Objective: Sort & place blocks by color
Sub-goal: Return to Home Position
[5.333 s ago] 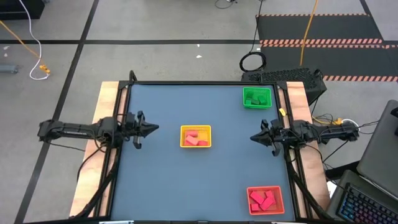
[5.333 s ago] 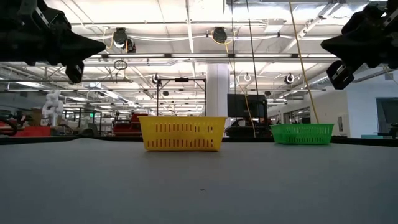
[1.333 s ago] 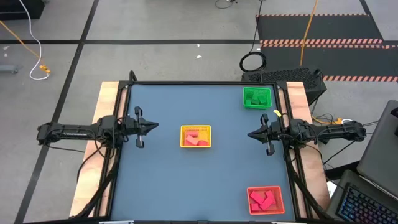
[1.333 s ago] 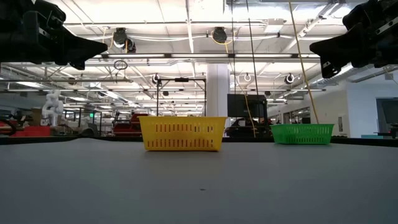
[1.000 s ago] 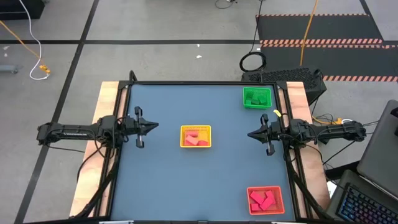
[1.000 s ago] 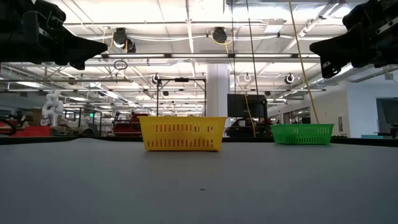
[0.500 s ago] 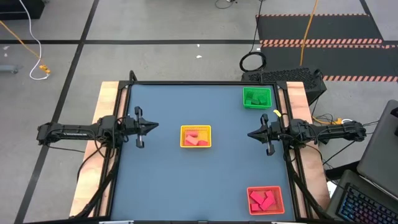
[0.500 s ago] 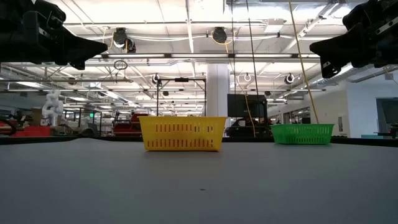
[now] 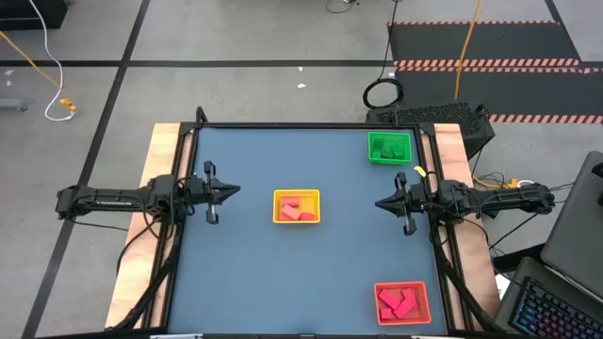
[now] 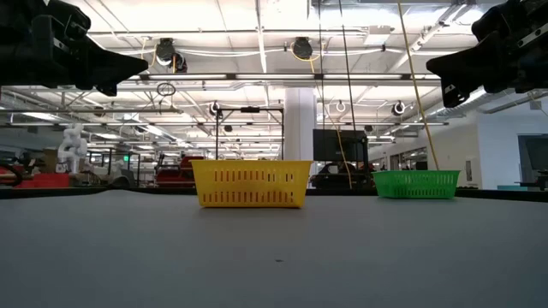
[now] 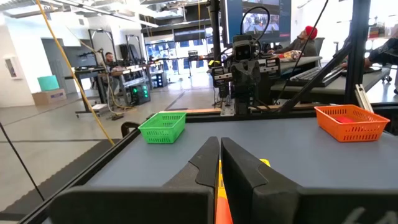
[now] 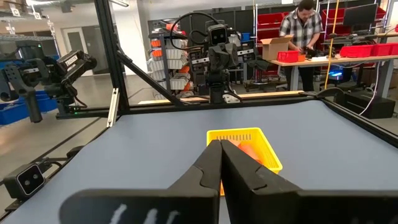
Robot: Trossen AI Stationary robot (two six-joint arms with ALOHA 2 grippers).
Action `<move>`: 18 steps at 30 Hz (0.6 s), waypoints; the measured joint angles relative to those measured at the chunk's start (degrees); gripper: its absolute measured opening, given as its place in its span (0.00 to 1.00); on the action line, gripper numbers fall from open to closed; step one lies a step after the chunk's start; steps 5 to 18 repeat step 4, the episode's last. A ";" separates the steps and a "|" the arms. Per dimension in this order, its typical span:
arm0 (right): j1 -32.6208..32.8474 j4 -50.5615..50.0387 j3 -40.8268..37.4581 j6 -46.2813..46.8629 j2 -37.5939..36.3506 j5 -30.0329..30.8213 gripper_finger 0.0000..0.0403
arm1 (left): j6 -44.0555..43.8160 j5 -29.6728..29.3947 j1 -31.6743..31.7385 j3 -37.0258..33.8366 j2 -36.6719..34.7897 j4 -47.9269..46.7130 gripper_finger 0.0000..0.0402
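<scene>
Open table (image 9: 236, 273) between three trays (image 9: 277, 207)

No lettering, label, brand or number is legible anywhere here.

Both arms held level at opposite sides, closed and empty.

The left arm (image 9: 104, 199) reaches in horizontally from the left side, its wrist over the left edge of the table (image 9: 245, 282). The left gripper (image 9: 234, 191) points right toward the middle, raised well above the surface. Its two fingers (image 11: 204, 165) lie pressed together with only a thin slit between them, holding nothing. The right arm (image 9: 499, 200) mirrors this from the right side. The right gripper (image 9: 380, 203) points left at about the same height, its fingers (image 12: 210, 163) likewise closed tip to tip and empty. The two grippers face each other, well apart.
</scene>
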 joint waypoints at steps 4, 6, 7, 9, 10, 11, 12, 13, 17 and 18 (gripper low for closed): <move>0.01 0.00 0.00 0.00 -0.01 0.00 0.00 | 0.23 0.00 0.00 0.00 0.00 0.00 0.05; 0.01 0.00 0.00 0.00 -0.01 0.00 0.00 | 0.23 0.00 0.00 0.00 0.00 0.00 0.05; 0.01 0.00 0.00 0.00 -0.01 0.00 0.00 | 0.23 0.00 0.00 0.00 0.00 0.00 0.05; 0.01 0.00 0.00 0.00 -0.01 0.00 0.00 | 0.23 0.00 0.00 0.00 0.00 0.00 0.05; 0.01 0.00 0.00 0.00 -0.01 0.00 0.00 | 0.23 0.00 0.00 0.00 0.00 0.00 0.05; 0.01 0.00 0.00 0.00 -0.01 0.00 0.00 | 0.23 0.00 0.00 0.00 0.00 0.00 0.05; 0.01 0.00 0.00 0.00 -0.01 0.00 0.00 | 0.23 0.00 0.00 0.00 0.00 0.00 0.05; 0.01 0.00 0.00 0.00 -0.01 0.00 0.00 | 0.23 0.00 0.00 0.00 0.00 0.00 0.05; 0.01 0.00 0.00 0.00 -0.01 0.00 0.00 | 0.23 0.00 0.00 0.00 0.00 0.00 0.05; 0.01 0.00 0.00 0.00 -0.01 0.00 0.00 | 0.23 0.00 0.00 0.00 0.00 0.00 0.05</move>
